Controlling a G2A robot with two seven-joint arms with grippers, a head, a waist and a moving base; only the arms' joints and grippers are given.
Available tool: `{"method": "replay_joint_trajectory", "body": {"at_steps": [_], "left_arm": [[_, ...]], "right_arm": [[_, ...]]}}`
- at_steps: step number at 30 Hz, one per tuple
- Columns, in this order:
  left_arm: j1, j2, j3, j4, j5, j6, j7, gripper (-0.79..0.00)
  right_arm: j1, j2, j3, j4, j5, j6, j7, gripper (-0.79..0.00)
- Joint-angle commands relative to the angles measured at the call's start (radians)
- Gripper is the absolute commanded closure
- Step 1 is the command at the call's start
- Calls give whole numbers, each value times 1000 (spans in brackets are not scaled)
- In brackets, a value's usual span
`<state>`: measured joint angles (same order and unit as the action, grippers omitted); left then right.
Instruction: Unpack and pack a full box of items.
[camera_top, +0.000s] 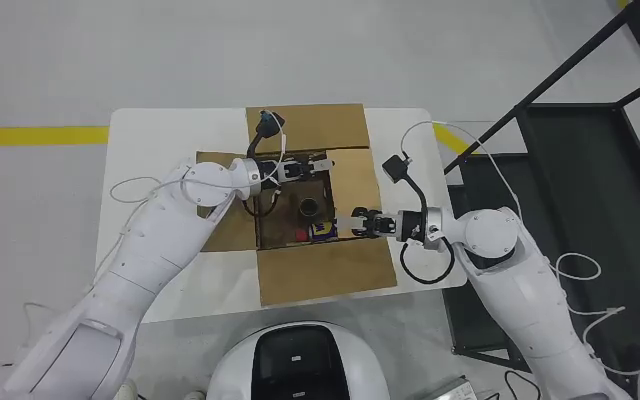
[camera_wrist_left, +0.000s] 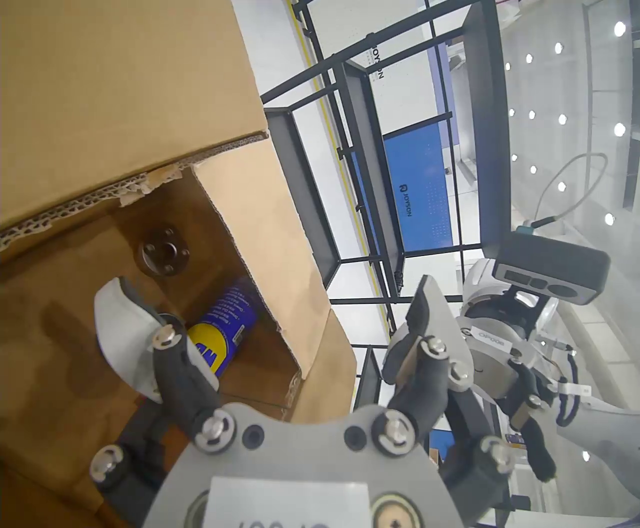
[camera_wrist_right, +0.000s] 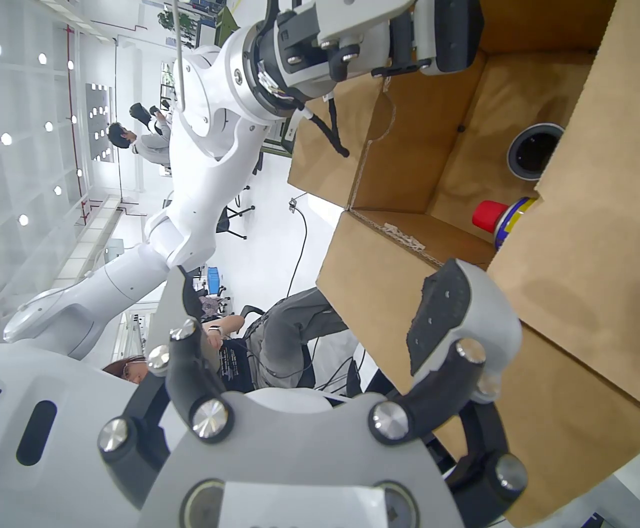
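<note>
An open cardboard box (camera_top: 310, 270) stands on the white table (camera_top: 150, 150) with its flaps spread out. Inside lie a blue and yellow spray can (camera_top: 322, 232) with a red cap and a dark round cylinder (camera_top: 310, 207). My left gripper (camera_top: 308, 166) hangs open over the box's far edge; in the left wrist view the left gripper (camera_wrist_left: 270, 320) looks down at the can (camera_wrist_left: 225, 330) and cylinder (camera_wrist_left: 164, 251). My right gripper (camera_top: 352, 222) is open at the box's right edge. The right gripper (camera_wrist_right: 310, 310) faces the can (camera_wrist_right: 492, 215), the cylinder (camera_wrist_right: 532, 152) and a box flap (camera_wrist_right: 400, 260).
A black metal rack (camera_top: 560, 150) stands just off the table's right side, close to the right arm. Loose white cables trail from both arms. The box flaps cover much of the table's middle, with bare table to the left.
</note>
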<state>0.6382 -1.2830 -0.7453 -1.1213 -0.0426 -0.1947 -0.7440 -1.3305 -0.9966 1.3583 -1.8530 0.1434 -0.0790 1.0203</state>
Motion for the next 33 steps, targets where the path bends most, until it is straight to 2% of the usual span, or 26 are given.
{"method": "replay_joint_trajectory", "body": {"at_steps": [1, 6, 11, 21, 26, 33], "left_arm": [[9, 1, -5, -22, 14, 13, 14, -785], [8, -8, 1, -65, 26, 57, 15, -785], [-13, -32, 33, -46, 8, 67, 15, -785], [-89, -130, 121, 224, -128, 39, 31, -785], [-121, -184, 149, 352, -199, -51, 20, -785], [-156, -240, 151, 468, -274, -160, 30, -785]], "right_arm": [[0, 0, -6, -7, -7, 5, -3, -785], [-9, 4, 2, -24, 10, 1, 17, -785], [-29, 9, 24, -36, 15, 1, 27, -785], [-53, 16, 35, -38, 20, 2, 40, -785], [-52, 19, 29, -34, 23, 3, 53, -785], [-45, 21, 11, -34, 18, 9, 76, -785]]}}
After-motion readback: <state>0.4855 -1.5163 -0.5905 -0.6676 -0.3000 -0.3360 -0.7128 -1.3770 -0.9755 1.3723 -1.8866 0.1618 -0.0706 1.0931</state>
